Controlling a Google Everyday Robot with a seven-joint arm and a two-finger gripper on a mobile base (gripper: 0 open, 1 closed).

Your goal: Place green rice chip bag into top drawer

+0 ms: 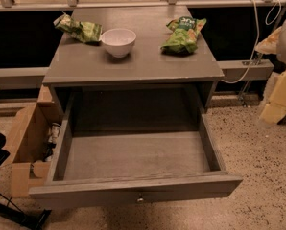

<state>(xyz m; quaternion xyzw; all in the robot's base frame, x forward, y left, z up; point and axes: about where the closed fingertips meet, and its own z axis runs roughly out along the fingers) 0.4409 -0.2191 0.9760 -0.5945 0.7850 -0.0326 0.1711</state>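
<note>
The green rice chip bag (184,32), bright green with a dark logo patch, lies on the right side of the grey table top. The top drawer (133,191) is pulled wide open below the top and is empty inside; its small round knob (140,200) shows on the front panel. My gripper (280,97) is a pale, blurred shape at the right edge of the view. It is to the right of the table, above the level of the bag and well apart from it.
A white bowl (118,41) stands mid-top. A paler yellow-green bag (78,30) lies at the top's back left. A cardboard box (25,145) with items sits on the floor left of the drawer. A white cable (252,47) hangs at the right.
</note>
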